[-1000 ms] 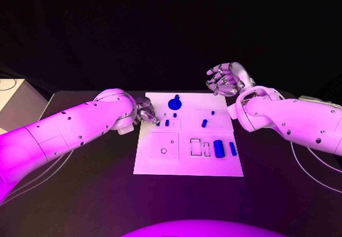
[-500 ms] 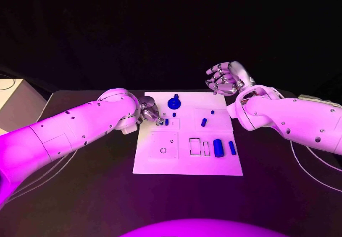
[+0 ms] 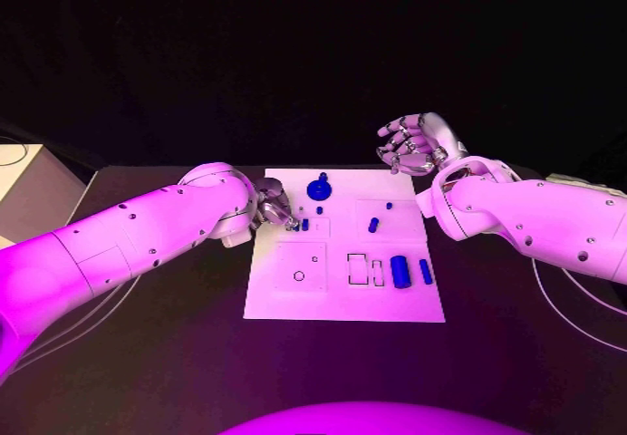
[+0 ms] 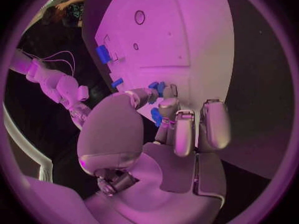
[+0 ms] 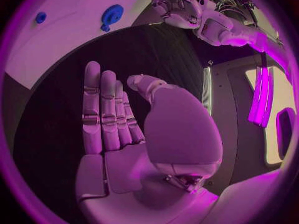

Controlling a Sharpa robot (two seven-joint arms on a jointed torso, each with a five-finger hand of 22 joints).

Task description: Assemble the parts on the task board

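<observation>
1. Magenta light is washing over everything; the board (image 3: 345, 254) and both arms are glowing brightest.
2. The counter (image 3: 157, 344) and the background are staying near black.
3. Glare is bleaching the left arm (image 3: 118, 245) near the frame edge.
4. Both wrist views are bending straight edges and darkening toward their circular rims.

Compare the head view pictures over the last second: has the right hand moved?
No. The right hand hangs off the far right corner of the task board, in the same place relative to that corner as before.
</observation>
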